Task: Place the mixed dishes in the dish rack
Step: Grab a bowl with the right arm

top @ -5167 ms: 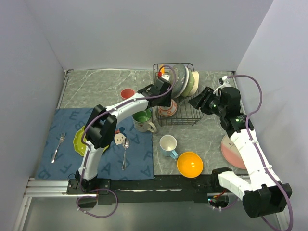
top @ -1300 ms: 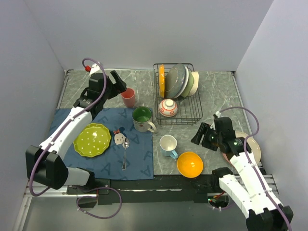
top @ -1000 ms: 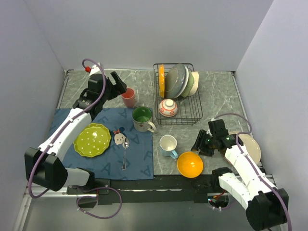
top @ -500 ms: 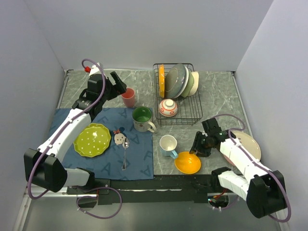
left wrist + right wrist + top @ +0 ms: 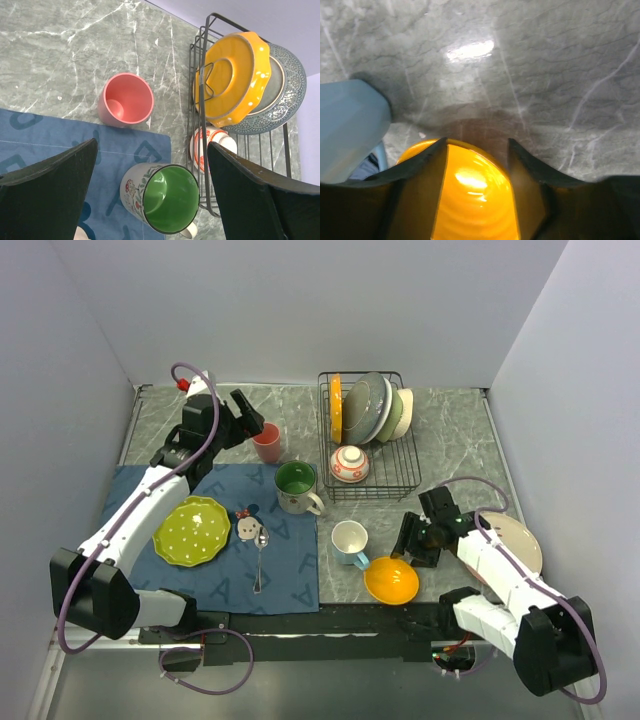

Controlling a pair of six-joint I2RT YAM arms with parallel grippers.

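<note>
Right gripper (image 5: 477, 145) is down at the glossy orange bowl (image 5: 475, 200). Its wrist cam shows the bowl filling the gap between both fingers, but I honestly can't tell if it's clamped or loose. The overhead hides those fingertips, but it does place the bowl: mouth up on the grey marbled table (image 5: 450, 430) near the front edge, well short of the black wire dish rack (image 5: 400, 480), whose long side runs away from the arms. Left gripper (image 5: 151, 145) hangs spread wide over the upright pink cup (image 5: 127, 100).
</note>
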